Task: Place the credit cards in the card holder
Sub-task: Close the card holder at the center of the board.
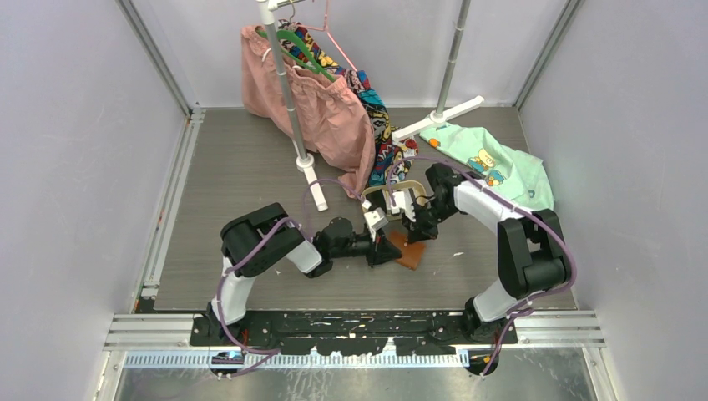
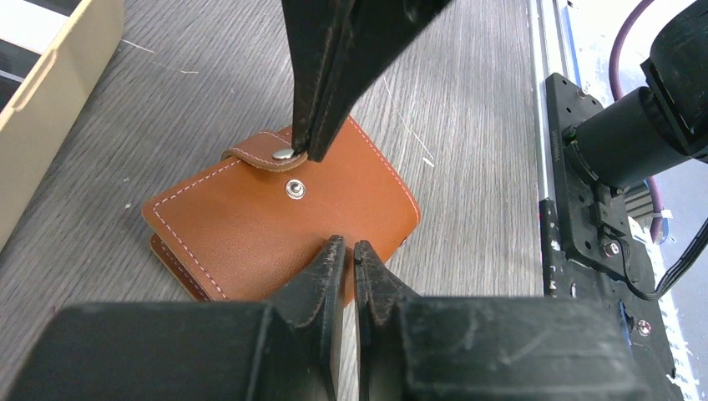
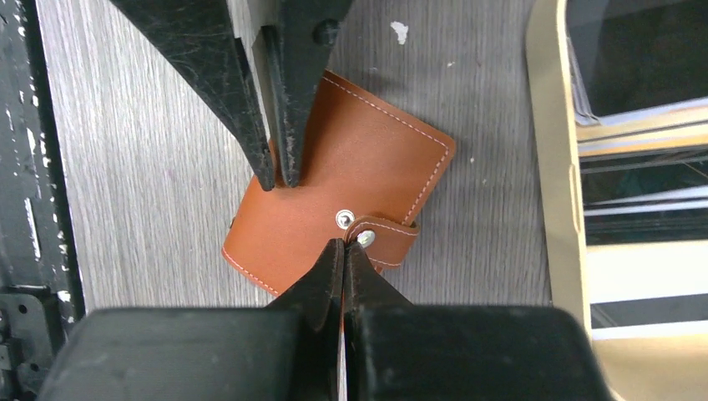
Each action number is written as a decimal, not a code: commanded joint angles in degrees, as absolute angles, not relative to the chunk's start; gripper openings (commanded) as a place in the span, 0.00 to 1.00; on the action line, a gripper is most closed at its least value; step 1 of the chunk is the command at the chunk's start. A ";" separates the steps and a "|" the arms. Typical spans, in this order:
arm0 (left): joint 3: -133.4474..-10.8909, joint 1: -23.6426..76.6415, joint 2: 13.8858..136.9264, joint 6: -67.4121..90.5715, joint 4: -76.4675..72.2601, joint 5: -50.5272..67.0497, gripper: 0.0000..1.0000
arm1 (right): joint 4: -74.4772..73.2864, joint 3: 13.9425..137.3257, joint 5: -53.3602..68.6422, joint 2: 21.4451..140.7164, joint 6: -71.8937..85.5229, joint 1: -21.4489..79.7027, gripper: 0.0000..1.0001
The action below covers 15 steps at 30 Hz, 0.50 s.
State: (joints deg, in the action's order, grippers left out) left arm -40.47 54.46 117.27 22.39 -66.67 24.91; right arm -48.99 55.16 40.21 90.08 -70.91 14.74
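Observation:
The card holder (image 2: pixel 250 225) is a tan-brown leather wallet lying folded shut on the table, its snap strap (image 2: pixel 259 154) unfastened beside the stud. My left gripper (image 2: pixel 348 244) rests its tips on the wallet's near edge, jaws all but together with nothing between them. From the opposite side my right gripper (image 3: pixel 345 245) is shut, its tips touching the end of the strap (image 3: pixel 388 234) by the snap button. Credit cards, one dark (image 3: pixel 643 50) and one whitish (image 3: pixel 643 271), lie in the beige tray (image 3: pixel 551 167). In the top view both grippers meet over the wallet (image 1: pixel 412 253).
The beige tray (image 2: pixel 50 92) stands close beside the wallet. Behind it are a clothes rack's white feet (image 1: pixel 316 188), hanging pink and patterned garments (image 1: pixel 317 100) and a green shirt (image 1: pixel 493 163). The black base rail (image 2: pixel 584 192) runs along the table's near edge.

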 commanded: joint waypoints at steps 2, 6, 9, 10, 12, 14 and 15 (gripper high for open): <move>-39.42 53.79 118.93 23.94 -69.23 25.00 0.09 | -47.99 53.94 36.15 87.29 -73.17 18.13 0.01; -39.38 53.55 119.40 24.49 -69.68 25.19 0.08 | -47.65 53.06 34.09 86.93 -74.02 19.13 0.01; -39.46 53.44 119.90 25.01 -70.29 25.45 0.08 | -47.89 52.42 33.60 86.36 -74.86 20.34 0.01; -39.46 53.44 119.95 25.16 -70.51 25.48 0.08 | -47.98 52.39 33.54 86.32 -75.01 20.69 0.01; -39.38 53.36 120.05 25.46 -70.81 25.39 0.07 | -47.85 52.38 33.45 86.24 -74.86 20.86 0.01; -39.10 53.31 120.03 25.57 -71.39 25.38 0.07 | -45.59 52.54 32.45 86.08 -71.61 20.66 0.01; -38.99 53.34 119.98 25.51 -71.48 25.33 0.07 | -44.66 52.74 32.16 85.86 -70.20 20.35 0.01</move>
